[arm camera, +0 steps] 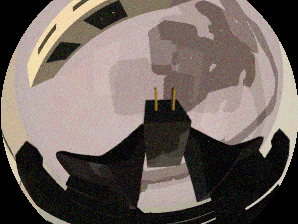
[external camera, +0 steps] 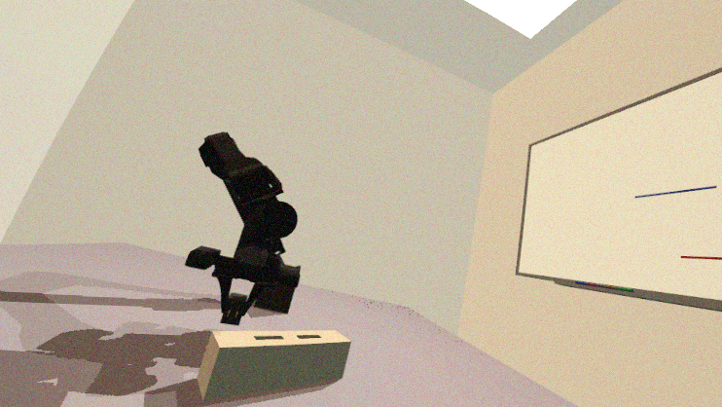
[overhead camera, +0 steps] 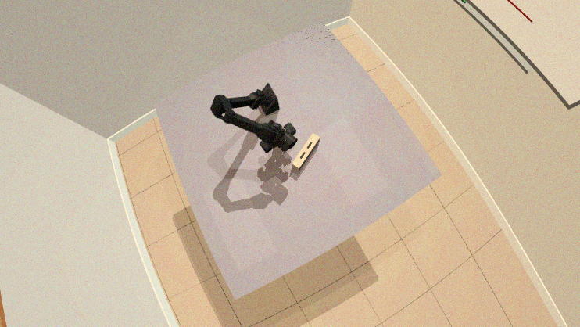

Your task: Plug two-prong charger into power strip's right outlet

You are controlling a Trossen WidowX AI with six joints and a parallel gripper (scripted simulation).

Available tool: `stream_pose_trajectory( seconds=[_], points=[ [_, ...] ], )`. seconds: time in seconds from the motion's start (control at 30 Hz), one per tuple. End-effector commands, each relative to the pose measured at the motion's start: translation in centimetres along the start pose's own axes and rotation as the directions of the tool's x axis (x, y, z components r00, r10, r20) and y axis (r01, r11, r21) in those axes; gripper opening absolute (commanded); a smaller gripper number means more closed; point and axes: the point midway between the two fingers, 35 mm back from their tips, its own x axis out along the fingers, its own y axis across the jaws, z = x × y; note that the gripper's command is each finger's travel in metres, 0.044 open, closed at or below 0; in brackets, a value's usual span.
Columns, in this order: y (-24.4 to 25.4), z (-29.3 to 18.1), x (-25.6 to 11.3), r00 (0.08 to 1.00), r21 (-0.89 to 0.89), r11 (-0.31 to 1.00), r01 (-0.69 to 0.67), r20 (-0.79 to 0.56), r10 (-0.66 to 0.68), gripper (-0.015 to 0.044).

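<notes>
The cream power strip [overhead camera: 306, 150] [external camera: 277, 368] [arm camera: 60, 29] stands on the table, with two dark slots on top. In the wrist view its side face shows two dark square outlets, at upper left. My gripper [external camera: 234, 307] [arm camera: 162, 127] is shut on the black charger [external camera: 230, 319] [arm camera: 166, 145]. The charger's two gold prongs point away from the palm, up the wrist view, and touch nothing there. The gripper is beside the strip, clear of it, and holds the charger above the table. In the top view the wrist hides the fingers and charger.
The table [overhead camera: 324, 203] bears the arm's base [overhead camera: 269, 99] and broad arm shadows. In the top view the strip lies slanted, just right of the wrist. A whiteboard [external camera: 606, 227] hangs on the wall beyond the table.
</notes>
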Motion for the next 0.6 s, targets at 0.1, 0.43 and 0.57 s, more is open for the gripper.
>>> stream_pose_trajectory(
  seconds=[0.1, 0.43, 0.57],
  points=[
    [0.4, 0.9, 0.5, 1.000, -0.110, 0.994, 0.010, 0.005, -0.009, 0.0000],
    [1.0, 1.7, 1.2, 1.000, -0.255, 0.967, 0.019, 0.004, -0.018, 0.0000],
    [1.1, 1.9, 1.3, 1.000, -0.271, 0.963, 0.020, 0.004, -0.019, 0.0000]
  ],
)
